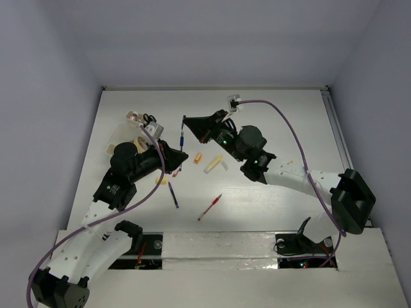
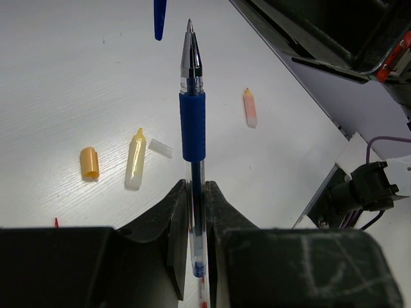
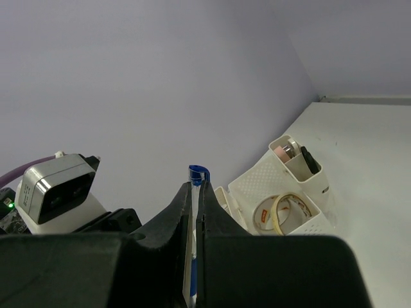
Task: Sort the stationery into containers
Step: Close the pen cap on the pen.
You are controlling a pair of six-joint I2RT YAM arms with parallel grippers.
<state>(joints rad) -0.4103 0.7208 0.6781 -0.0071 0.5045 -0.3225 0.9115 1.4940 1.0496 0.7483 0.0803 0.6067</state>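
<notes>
Left end effector [image 2: 196, 190] was pinching a blue pen [image 2: 192, 125], tip sticking out at 12 o'clock. Right end effector [image 3: 196, 190] was clamped on the pen's cap. The box [image 3: 257, 186] sat at its 3 o'clock on the bench [image 3: 366, 160].

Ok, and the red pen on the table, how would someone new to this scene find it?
On the white table, look midway across, close to the near edge. The red pen lies there on a slant, right of a dark blue pen. It alone is long, thin and red; the yellowish marker and orange cap beyond it are stubby.
</notes>
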